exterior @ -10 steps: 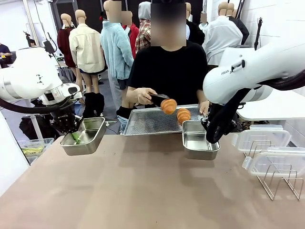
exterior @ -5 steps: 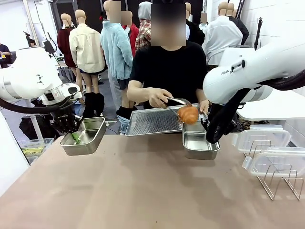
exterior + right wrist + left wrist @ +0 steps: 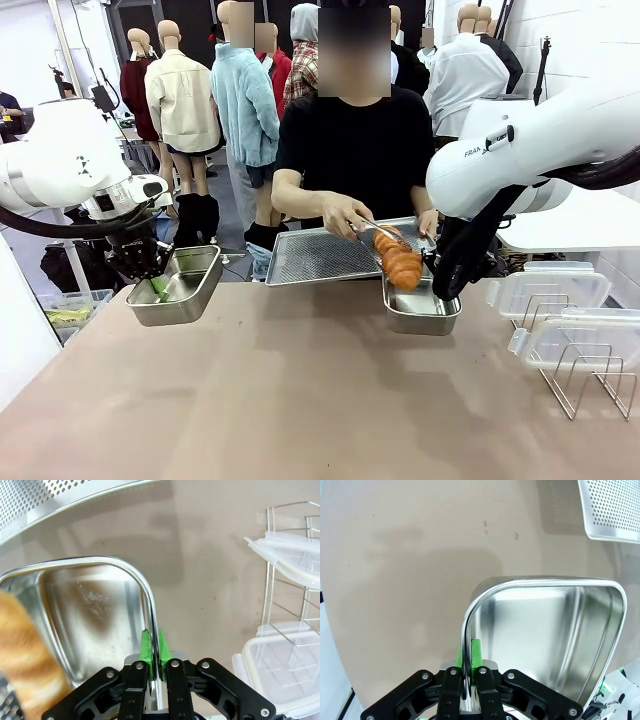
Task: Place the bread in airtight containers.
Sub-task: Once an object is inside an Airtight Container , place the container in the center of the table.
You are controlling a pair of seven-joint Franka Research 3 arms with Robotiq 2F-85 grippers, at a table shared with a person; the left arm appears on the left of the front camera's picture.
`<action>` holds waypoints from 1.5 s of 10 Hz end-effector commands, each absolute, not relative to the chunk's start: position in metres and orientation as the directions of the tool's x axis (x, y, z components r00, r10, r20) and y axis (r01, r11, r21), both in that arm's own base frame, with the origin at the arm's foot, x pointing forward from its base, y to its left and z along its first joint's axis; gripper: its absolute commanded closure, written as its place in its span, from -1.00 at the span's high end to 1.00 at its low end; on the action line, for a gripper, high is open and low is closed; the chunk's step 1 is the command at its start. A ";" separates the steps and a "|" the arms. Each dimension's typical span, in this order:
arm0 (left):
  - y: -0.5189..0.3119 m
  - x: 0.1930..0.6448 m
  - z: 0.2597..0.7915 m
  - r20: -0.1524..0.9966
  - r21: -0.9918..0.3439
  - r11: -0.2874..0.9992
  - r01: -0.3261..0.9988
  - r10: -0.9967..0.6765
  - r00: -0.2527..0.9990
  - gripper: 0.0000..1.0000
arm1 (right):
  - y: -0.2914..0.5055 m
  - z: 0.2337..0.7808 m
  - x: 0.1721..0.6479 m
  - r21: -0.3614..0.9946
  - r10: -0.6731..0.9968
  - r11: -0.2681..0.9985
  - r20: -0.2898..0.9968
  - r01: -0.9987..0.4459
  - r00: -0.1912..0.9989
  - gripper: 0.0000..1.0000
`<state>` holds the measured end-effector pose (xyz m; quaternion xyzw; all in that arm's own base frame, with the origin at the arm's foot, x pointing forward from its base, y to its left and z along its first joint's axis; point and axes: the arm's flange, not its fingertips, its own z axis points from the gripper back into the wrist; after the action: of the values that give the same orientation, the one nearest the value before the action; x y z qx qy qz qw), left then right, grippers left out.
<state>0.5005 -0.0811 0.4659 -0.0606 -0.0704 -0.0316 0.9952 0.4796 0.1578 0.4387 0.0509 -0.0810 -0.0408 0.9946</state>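
Bread [image 3: 403, 268], over the tray [image 3: 310, 258] a moment ago, is now sinking into the right container [image 3: 420, 305] in the person's tongs [image 3: 375, 230]; right gripper [image 3: 153, 642] and left gripper [image 3: 469, 652] are each pinching a container rim; left container [image 3: 180, 290] is waiting empty

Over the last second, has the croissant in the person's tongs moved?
Yes: the croissant has travelled right and down, from above the perforated tray to the tin held by the right gripper.
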 end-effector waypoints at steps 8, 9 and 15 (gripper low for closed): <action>-0.080 0.500 0.468 0.160 -0.109 0.990 0.085 -0.067 0.985 -1.00 | 0.158 0.442 0.480 0.104 -0.083 0.992 0.171 0.065 0.982 -1.00; -0.080 0.500 0.468 0.160 -0.109 0.990 0.085 -0.067 0.985 -1.00 | 0.158 0.442 0.480 0.104 -0.083 0.992 0.171 0.065 0.982 -1.00; -0.080 0.500 0.468 0.160 -0.109 0.990 0.085 -0.067 0.985 -1.00 | 0.158 0.442 0.480 0.104 -0.083 0.992 0.171 0.065 0.982 -1.00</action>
<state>0.5005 -0.0811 0.4659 -0.0606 -0.0704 -0.0316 0.9952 0.4796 0.1578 0.4387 0.0508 -0.0810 -0.0406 0.9946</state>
